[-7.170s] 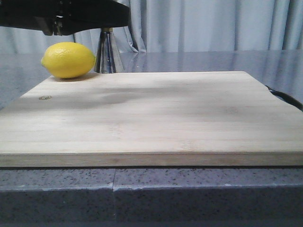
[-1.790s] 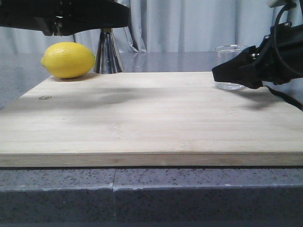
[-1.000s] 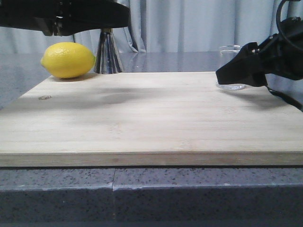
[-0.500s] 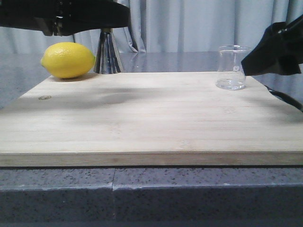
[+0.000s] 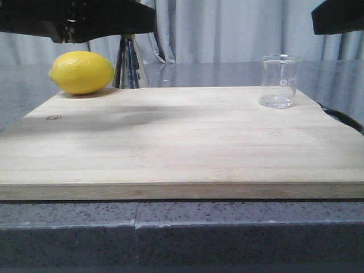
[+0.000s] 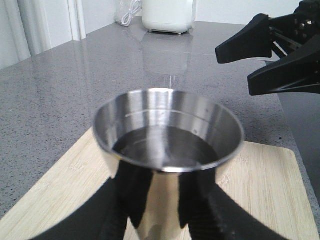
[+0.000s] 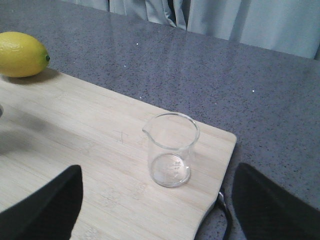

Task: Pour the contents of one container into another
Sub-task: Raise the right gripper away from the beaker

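The left gripper (image 6: 160,215) clasps the steel jigger (image 6: 167,160) between its 2 fingers, cup mouth just above them. The right gripper (image 7: 155,210) hangs with jaws spread wide, the glass beaker (image 7: 171,149) standing upright between and beyond its tips, untouched, on the cutting board (image 5: 182,142).

You've got pale grey-blue pleated curtains (image 5: 227,28) behind; speckled grey stone countertop (image 5: 227,233) underneath, glossy with reflections.

The left claw (image 6: 160,210) sits low in its wrist frame, dark fingers (image 6: 131,197) closed against steel. The right claw (image 7: 155,200) hangs spread wide, fingers (image 7: 47,205) in the bottom corners.
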Robot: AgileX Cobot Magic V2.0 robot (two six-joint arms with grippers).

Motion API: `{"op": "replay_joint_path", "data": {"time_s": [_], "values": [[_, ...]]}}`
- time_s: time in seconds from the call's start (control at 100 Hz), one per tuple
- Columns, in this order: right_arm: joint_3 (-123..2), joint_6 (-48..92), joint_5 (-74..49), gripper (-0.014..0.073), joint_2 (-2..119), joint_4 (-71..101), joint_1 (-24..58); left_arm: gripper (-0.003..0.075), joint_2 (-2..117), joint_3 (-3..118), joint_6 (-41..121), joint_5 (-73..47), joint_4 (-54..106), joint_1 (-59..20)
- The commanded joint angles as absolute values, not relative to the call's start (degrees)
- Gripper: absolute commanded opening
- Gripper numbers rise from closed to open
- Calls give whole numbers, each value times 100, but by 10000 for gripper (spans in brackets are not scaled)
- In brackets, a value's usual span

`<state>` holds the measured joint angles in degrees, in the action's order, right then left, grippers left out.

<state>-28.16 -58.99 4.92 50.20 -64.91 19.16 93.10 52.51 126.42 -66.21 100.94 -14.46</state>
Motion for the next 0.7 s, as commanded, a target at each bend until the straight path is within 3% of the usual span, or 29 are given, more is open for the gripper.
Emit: {"op": "replay_joint_path", "data": {"time_s": [0.0,0.69], "values": [[-2953,-5915,603,555,4929,-6463,1931,228,9057,5429,12607,-7201,10592,-1504],[-2953,-5915,576,555,4940,-6463,1931,228,9168,5507,12607,-7201,10592,-1504]]}}
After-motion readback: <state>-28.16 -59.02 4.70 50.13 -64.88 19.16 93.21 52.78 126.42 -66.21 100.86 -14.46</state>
